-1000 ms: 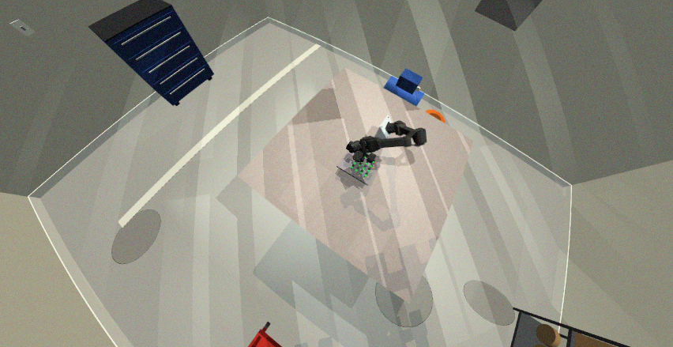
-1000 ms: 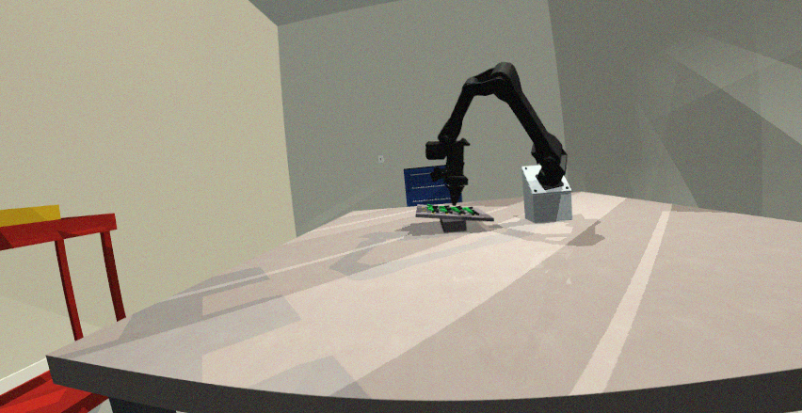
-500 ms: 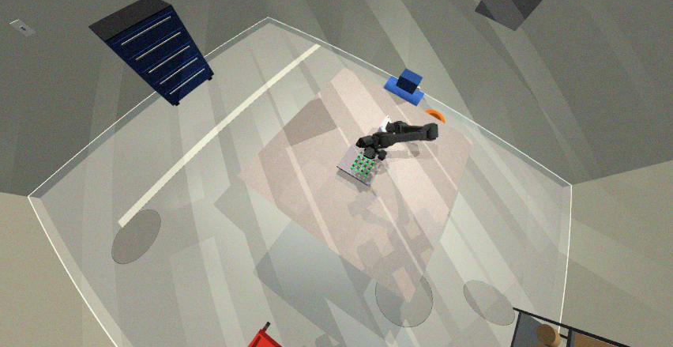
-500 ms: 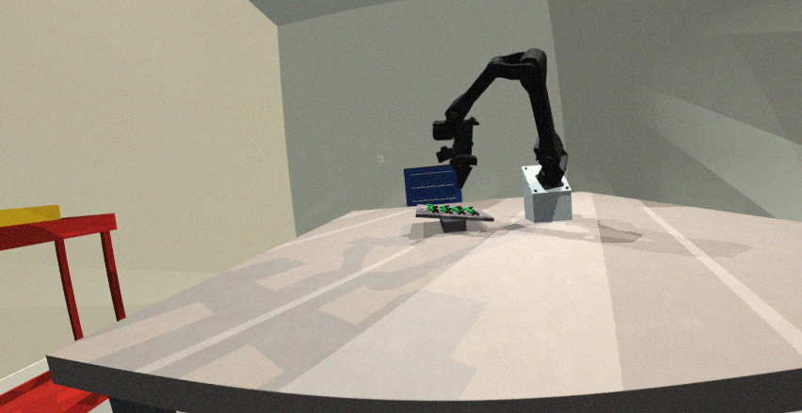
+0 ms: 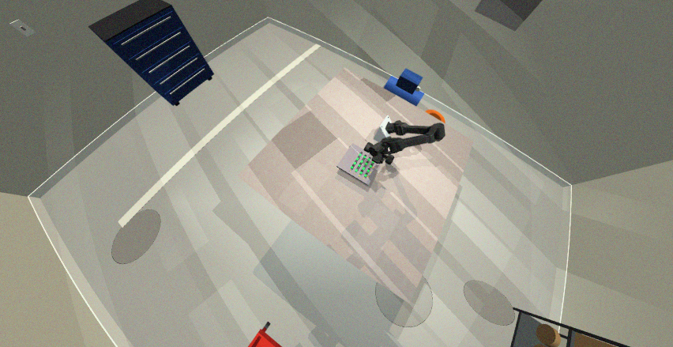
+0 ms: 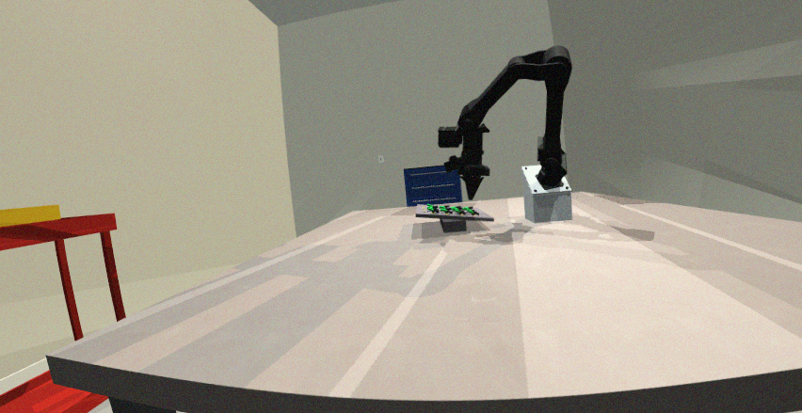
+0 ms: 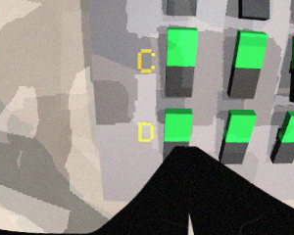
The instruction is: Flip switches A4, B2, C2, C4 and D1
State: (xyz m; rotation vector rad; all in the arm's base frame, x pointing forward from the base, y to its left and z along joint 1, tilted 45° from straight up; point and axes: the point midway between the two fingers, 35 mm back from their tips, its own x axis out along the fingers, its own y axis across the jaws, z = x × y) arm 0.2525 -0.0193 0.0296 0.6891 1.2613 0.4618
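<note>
The grey switch panel (image 5: pixel 346 161) (image 6: pixel 483 217) (image 7: pixel 120 164) stands on a short support, with green-and-dark rocker switches. My gripper (image 6: pixel 472 198) (image 7: pixel 184 157) is shut and empty, its tip above the panel's near-left corner. In the wrist view the tip covers the near, dark end of switch D1 (image 7: pixel 178 126); a gap shows between tip and panel in the exterior view. Switches C1 (image 7: pixel 181 54) and C2 (image 7: pixel 251 54) show green on their far halves, as D1 does. Only near ends of B1 (image 7: pixel 181 7) and B2 (image 7: pixel 255 9) show. A4 and C4 are outside the wrist view; their tilt is too small to read elsewhere.
Switches D2 (image 7: pixel 241 128) and D3 (image 7: pixel 292 128) stand beside D1, close to the tip. The arm's pale base block (image 6: pixel 547 205) (image 5: pixel 385 127) is on the table (image 5: pixel 301 141) (image 6: pixel 589 309). A blue drawer cabinet (image 5: pixel 162 52) (image 6: pixel 432 185) and a red cart (image 6: pixel 84 224) stand beyond the table.
</note>
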